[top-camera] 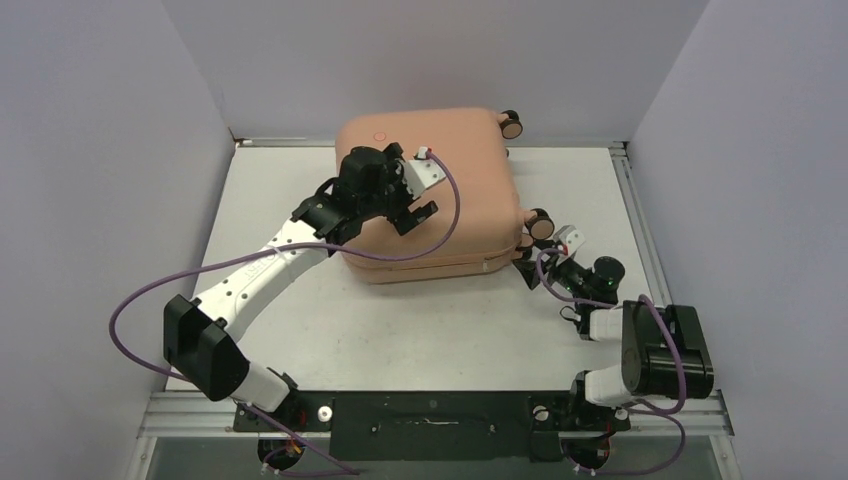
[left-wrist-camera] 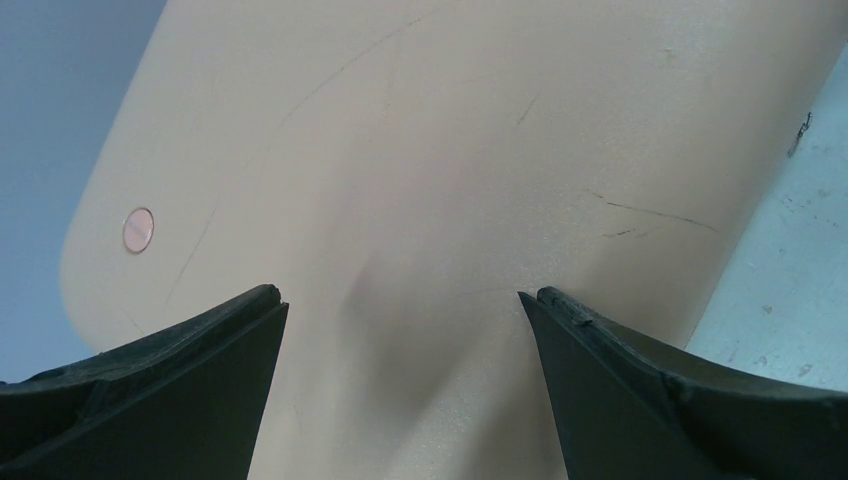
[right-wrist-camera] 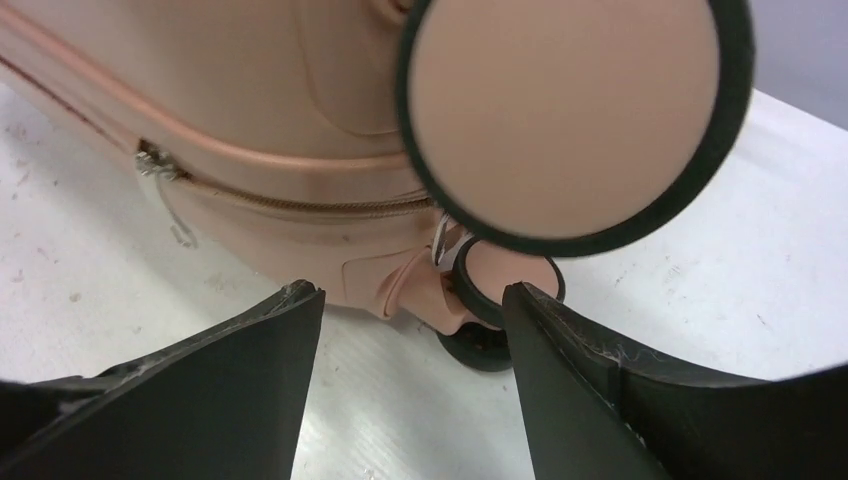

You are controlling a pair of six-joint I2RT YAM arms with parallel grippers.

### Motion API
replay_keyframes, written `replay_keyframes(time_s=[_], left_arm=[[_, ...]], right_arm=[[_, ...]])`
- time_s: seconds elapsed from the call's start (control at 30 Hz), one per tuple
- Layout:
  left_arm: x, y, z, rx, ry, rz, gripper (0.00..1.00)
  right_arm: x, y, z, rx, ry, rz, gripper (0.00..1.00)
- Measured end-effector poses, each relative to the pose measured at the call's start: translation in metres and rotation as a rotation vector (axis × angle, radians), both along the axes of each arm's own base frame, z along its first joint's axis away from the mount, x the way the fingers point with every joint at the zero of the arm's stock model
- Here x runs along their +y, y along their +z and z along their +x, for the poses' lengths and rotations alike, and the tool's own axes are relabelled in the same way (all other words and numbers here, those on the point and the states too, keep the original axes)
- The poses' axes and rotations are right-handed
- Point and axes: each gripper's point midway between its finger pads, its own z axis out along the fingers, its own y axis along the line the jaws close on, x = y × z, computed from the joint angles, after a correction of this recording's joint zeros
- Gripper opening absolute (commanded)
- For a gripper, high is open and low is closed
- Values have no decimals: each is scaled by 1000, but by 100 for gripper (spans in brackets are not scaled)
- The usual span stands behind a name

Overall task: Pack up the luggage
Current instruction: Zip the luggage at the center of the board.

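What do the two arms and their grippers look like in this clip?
The left arm and right arm match: white tubular links, blocky black joints, a looping purple cable each. The left gripper and right gripper have black, wedge-shaped, matte fingers. No readable markings.

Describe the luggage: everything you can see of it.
The luggage is a peach-pink hard shell with rounded corners, faint scuff lines and a small red round logo. It lies flat on the white table, closed, its zip along the side seam. Black-tyred wheels stick out on the right end. The open left tool hangs over its top; the open right tool faces a wheel corner, not touching.
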Motion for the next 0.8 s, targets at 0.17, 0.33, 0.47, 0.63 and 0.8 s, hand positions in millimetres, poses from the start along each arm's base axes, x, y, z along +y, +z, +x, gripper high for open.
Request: replay_keyframes(time_s=[0.17,0.33,0.47,0.63,0.8], left_arm=[[10,-1,9,21,31,-11,96],[23,-1,17,31,69,-18,96],[30,-2,21,40,86,-28,96],[33,-3,23,52,97,-40,96],[31,-4,21,60,78,-47,96]], right_arm=[[1,4,27,14,1,66,56],[5,3,31,26,28,129,49],[9,3,32,36,65,151,48],[10,4,33,29,100,141,49],[10,5,39,-9,159,75,50]])
